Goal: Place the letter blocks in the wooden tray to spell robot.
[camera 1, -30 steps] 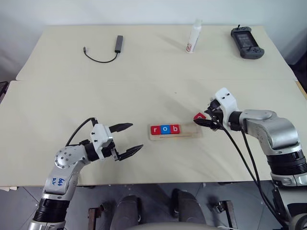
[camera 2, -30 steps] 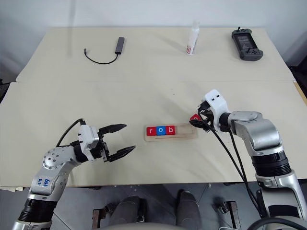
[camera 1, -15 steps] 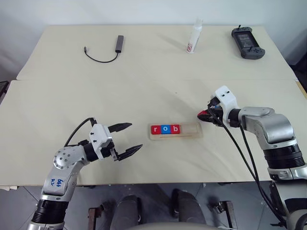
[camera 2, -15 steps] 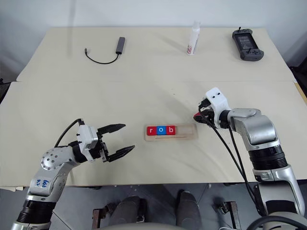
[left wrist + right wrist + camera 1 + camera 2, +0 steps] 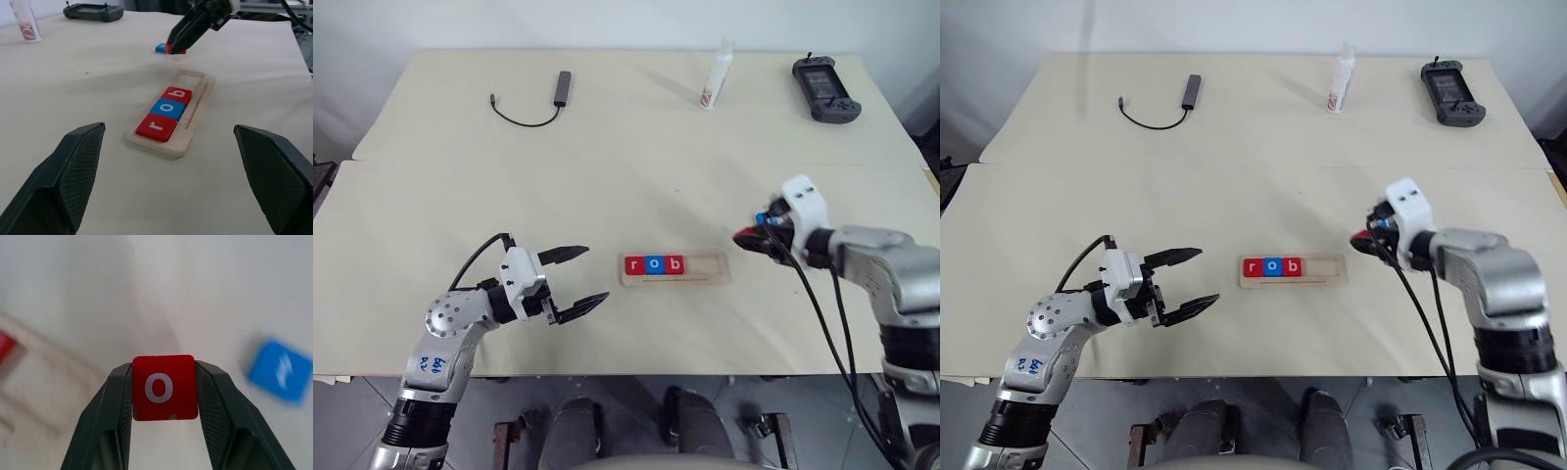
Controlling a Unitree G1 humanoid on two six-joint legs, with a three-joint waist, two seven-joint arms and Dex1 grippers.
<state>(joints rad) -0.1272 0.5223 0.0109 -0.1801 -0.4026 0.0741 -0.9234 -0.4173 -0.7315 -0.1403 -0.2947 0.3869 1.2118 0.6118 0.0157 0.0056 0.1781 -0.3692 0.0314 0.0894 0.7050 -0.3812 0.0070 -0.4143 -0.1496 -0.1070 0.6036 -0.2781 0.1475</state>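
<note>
Wooden tray (image 5: pixel 675 268) lay flat on the front table (image 5: pixel 607 196), long side running left to right. Three letter blocks sat in its left part, touching in a row: red r (image 5: pixel 634 265) at the left end, blue o (image 5: pixel 651 264) next, red b (image 5: pixel 674 264) third. The right part of the tray, past the b, held no blocks. Left gripper (image 5: pixel 578 279) hung well to the left of the tray, pointing roughly toward it, its two black fingers (image 5: pixel 563 255) spread wide with nothing between them; the left wrist view looked straight down the length of the tray between those fingers. Right gripper (image 5: pixel 747 240) was just off the tray's right end, tilted downward toward the tabletop, and its fingers pinched a red o block (image 5: pixel 165 387) by two opposite edges, letter face toward the wrist camera. From the left wrist view that block (image 5: pixel 175 49) appeared close above the table surface; I could not tell whether it touched. A blue t block (image 5: pixel 280 374) lay on the table beyond the tray's right end, near the right gripper and apart from the tray. Far behind the tray, on the rear table: a black cable with adapter (image 5: pixel 548 96) to the left, a white bottle (image 5: pixel 716 78) standing upright roughly behind the tray's right end, and a dark handheld controller (image 5: pixel 826 88) farther right.
</note>
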